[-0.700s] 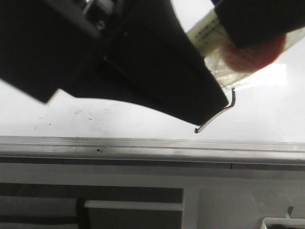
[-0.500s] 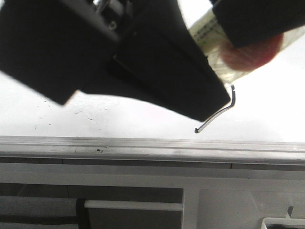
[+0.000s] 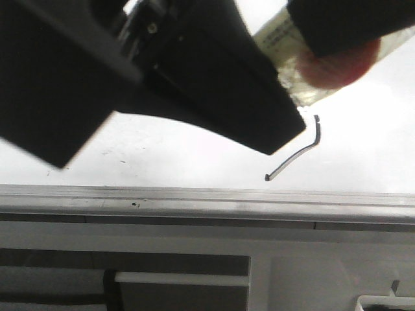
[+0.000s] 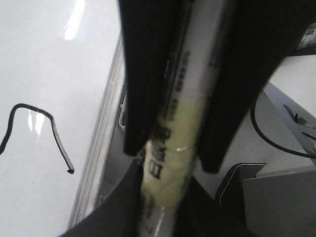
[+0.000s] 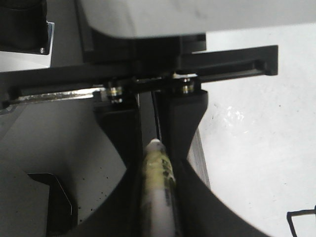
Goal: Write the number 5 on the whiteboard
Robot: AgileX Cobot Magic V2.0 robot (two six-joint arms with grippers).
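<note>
In the front view the left gripper (image 3: pixel 194 71) fills the frame from nine to twelve o'clock as a dark mass hanging over the whiteboard (image 3: pixel 363 155). Its fingers (image 4: pixel 148 89) are clamped on a pale marker (image 4: pixel 173 163) with printed lettering, seen lengthwise between them in the left wrist view. At about three o'clock from the gripper's lower corner lies the number 5 (image 3: pixel 299 154), partly hidden, with a thin black line in sight: a short upright stroke bending into a slanted tail, just clear of the gripper. The grey edge rail (image 3: pixel 207 197) runs below it. At one o'clock the right gripper (image 3: pixel 343 26) is a dark block; its fingers grip a pale marker.
</note>
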